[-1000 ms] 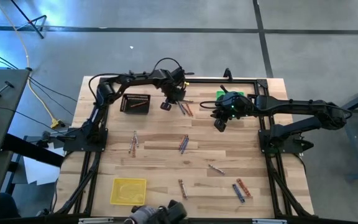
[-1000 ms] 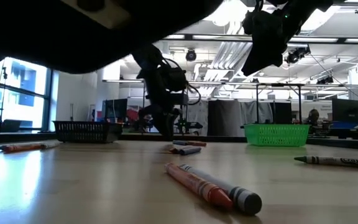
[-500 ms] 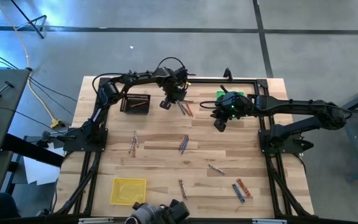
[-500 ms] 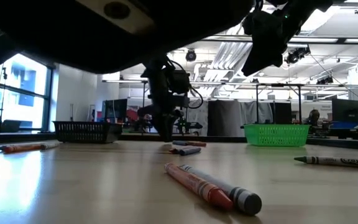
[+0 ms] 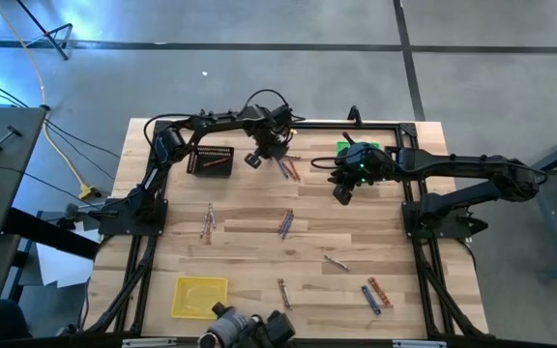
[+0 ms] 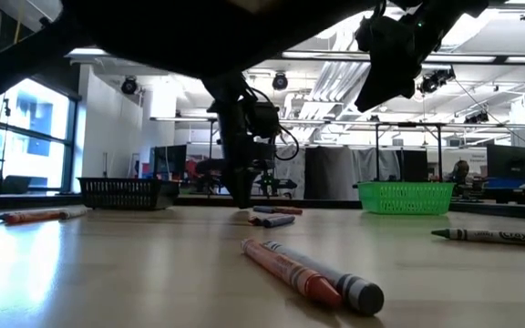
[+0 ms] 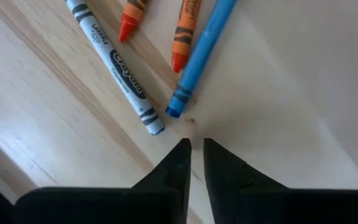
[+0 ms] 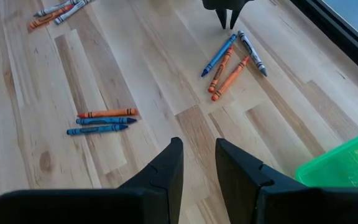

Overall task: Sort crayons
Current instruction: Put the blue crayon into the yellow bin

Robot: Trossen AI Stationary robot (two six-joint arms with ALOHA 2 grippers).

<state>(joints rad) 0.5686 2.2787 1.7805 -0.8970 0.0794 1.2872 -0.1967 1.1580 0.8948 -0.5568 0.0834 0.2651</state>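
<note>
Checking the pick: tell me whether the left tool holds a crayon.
No. Left tool is nearly shut on nothing; the blue crayon lies just beyond its tips.

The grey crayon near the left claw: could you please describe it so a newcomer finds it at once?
Start at the black tray by the table's far edge, then move toward the green basket to the four-crayon cluster between them. It is the only grey crayon there, beside one blue and two orange.

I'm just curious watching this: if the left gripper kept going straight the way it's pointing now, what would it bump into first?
Most likely the bare wooden table, just short of the blue crayon tip. The left gripper, its jaws nearly together and holding nothing, points down beside a small cluster: that blue crayon, a grey crayon and two orange crayons. Depth is hard to judge.
</note>
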